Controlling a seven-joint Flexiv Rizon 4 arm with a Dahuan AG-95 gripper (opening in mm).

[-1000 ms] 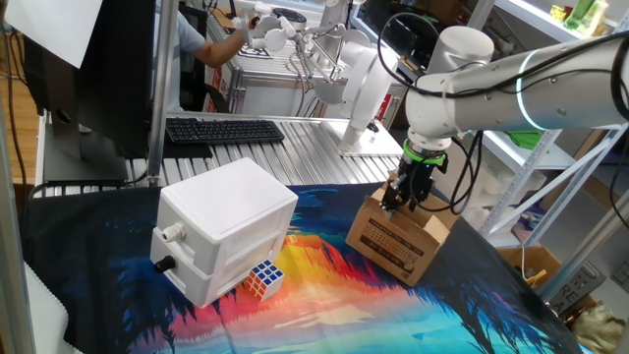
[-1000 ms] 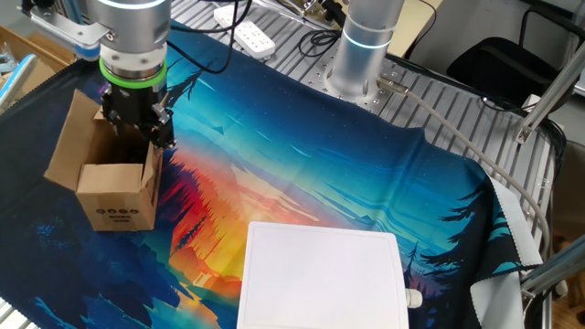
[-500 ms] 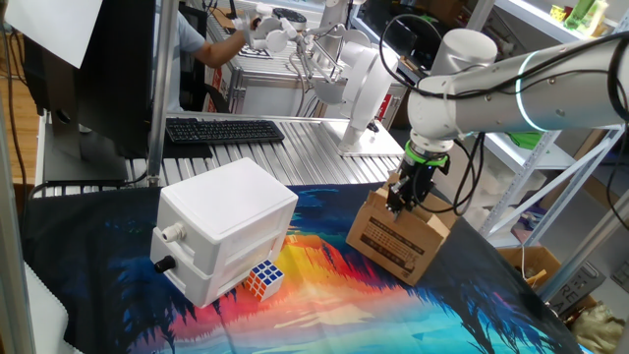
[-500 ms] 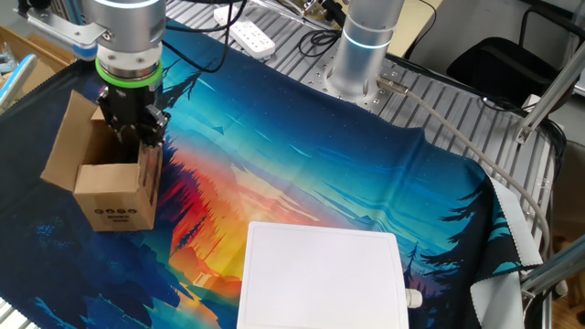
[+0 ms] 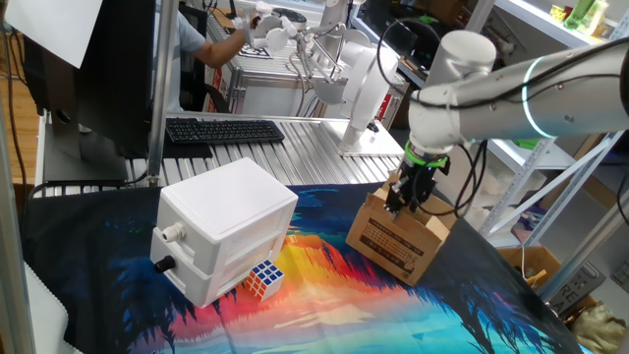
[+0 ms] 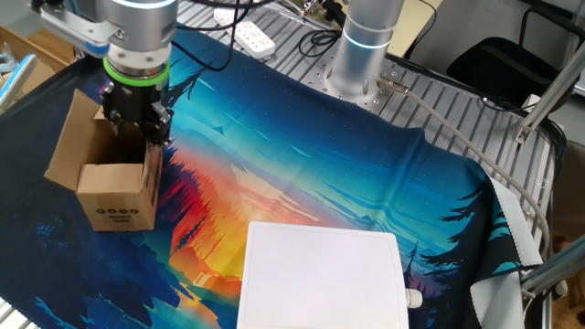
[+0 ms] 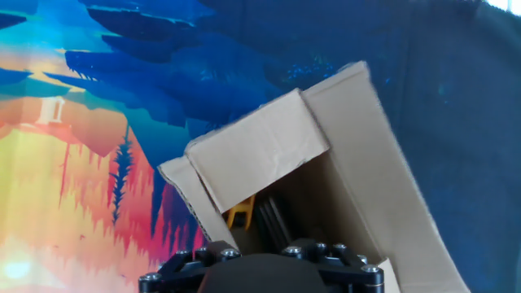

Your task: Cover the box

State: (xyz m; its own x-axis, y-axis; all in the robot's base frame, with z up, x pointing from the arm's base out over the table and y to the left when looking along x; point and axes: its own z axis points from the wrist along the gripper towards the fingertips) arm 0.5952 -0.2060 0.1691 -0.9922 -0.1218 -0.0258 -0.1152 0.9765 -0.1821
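A printed cloth (image 6: 302, 174) covers the table. A white box (image 5: 221, 226) sits on it with a cube (image 5: 263, 278) against its base. Well apart stands the open carton (image 6: 114, 187), flaps up. The gripper (image 6: 137, 132) hangs over the carton's rim; I cannot tell whether it pinches a flap.

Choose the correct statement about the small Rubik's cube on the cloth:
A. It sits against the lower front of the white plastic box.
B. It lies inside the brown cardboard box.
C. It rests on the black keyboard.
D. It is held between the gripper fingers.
A: the Rubik's cube rests on the cloth against the lower front of the white plastic box, far from the brown cardboard box.
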